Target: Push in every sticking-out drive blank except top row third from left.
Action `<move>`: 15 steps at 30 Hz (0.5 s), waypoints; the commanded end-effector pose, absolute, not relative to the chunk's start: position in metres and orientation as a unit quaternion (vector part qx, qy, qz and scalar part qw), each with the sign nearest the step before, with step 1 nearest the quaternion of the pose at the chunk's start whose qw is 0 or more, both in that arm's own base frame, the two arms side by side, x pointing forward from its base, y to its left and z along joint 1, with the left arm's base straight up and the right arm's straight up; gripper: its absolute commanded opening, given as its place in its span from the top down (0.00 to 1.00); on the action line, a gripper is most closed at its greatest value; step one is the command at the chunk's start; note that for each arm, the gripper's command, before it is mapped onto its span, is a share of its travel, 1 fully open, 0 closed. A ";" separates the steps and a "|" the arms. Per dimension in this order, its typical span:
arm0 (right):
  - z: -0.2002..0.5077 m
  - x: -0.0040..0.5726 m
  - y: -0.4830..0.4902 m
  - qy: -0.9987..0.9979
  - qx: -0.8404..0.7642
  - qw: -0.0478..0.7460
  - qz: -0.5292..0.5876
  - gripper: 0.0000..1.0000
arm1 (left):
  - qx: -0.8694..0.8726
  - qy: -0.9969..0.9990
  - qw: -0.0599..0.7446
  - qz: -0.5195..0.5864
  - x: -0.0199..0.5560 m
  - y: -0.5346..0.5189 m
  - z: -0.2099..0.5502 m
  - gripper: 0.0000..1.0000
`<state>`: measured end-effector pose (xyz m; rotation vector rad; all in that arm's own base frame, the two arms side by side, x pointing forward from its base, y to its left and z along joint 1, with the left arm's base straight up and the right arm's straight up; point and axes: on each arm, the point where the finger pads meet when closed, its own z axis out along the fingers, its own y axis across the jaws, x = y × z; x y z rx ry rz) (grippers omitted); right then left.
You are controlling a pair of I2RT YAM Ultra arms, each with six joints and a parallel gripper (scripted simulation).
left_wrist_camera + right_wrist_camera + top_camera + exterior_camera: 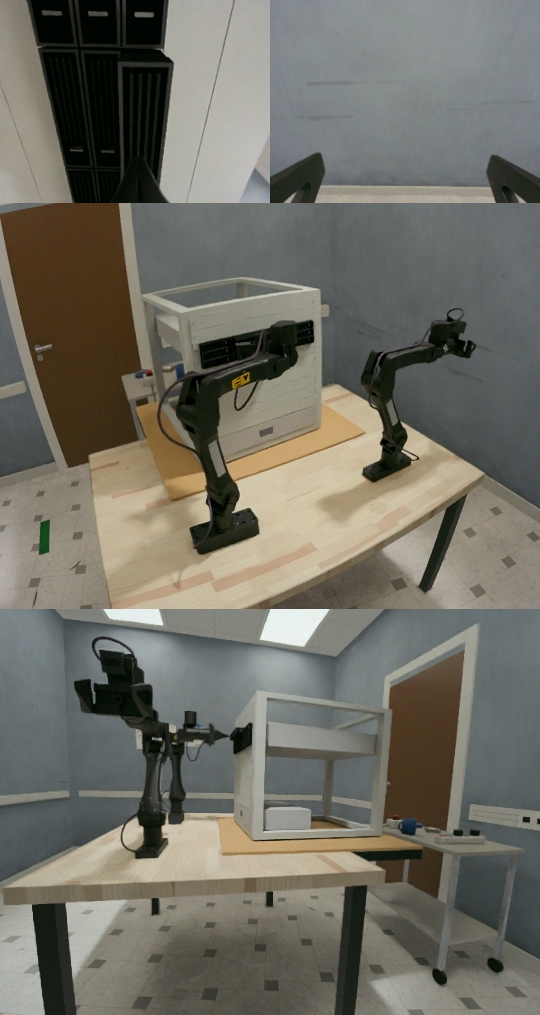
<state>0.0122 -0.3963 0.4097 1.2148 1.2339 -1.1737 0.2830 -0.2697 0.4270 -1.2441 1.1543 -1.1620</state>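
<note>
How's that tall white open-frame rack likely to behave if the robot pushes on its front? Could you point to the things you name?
The white open-frame rack (252, 305) (259, 769) looks stiff, with straight posts and rails, so it probably won't flex much. It might tip backward under a hard shove, since the black drive blanks (306, 332) (243, 739) (144, 109) sit high on its front.

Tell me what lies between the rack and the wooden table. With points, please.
A flat tan board (340, 425) (300, 846) lies between the rack (316, 363) (258, 769) (195, 27) and the table (300, 513) (170, 869); the top and exterior views show it.
</note>
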 end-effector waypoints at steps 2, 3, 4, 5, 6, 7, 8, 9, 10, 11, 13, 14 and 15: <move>0.416 0.009 -0.398 0.505 0.495 0.505 -0.495 0.00 | -0.523 0.471 0.511 -0.493 0.280 -0.262 0.445 1.00; 0.416 0.009 -0.398 0.505 0.495 0.505 -0.495 0.00 | -0.523 0.471 0.511 -0.493 0.280 -0.262 0.445 1.00; 0.416 0.009 -0.398 0.505 0.495 0.505 -0.495 0.00 | -0.523 0.471 0.511 -0.493 0.280 -0.262 0.445 1.00; 0.416 0.009 -0.398 0.505 0.495 0.505 -0.495 0.00 | -0.523 0.471 0.511 -0.493 0.280 -0.262 0.445 1.00; 0.416 0.009 -0.398 0.505 0.495 0.505 -0.495 0.00 | -0.523 0.471 0.511 -0.493 0.280 -0.262 0.445 1.00; 0.416 0.009 -0.398 0.505 0.495 0.505 -0.495 0.00 | -0.523 0.471 0.511 -0.493 0.280 -0.262 0.445 1.00; 0.416 0.009 -0.398 0.505 0.495 0.505 -0.495 0.00 | -0.523 0.471 0.511 -0.493 0.280 -0.262 0.445 1.00; 0.416 0.009 -0.398 0.505 0.495 0.505 -0.495 0.00 | -0.523 0.471 0.511 -0.493 0.281 -0.262 0.445 1.00; 0.416 0.009 -0.398 0.505 0.495 0.505 -0.495 0.00 | -0.523 0.471 0.512 -0.492 0.284 -0.261 0.445 1.00; 0.416 0.009 -0.398 0.505 0.495 0.505 -0.495 0.00 | -0.522 0.472 0.513 -0.491 0.286 -0.261 0.444 1.00; 0.416 0.009 -0.398 0.505 0.495 0.505 -0.495 0.00 | -0.521 0.476 0.515 -0.487 0.291 -0.263 0.441 1.00; 0.416 0.009 -0.398 0.505 0.495 0.505 -0.495 0.00 | -0.520 0.478 0.516 -0.485 0.294 -0.264 0.440 1.00; 0.416 0.009 -0.398 0.505 0.495 0.505 -0.495 0.00 | -0.520 0.478 0.516 -0.485 0.294 -0.264 0.440 1.00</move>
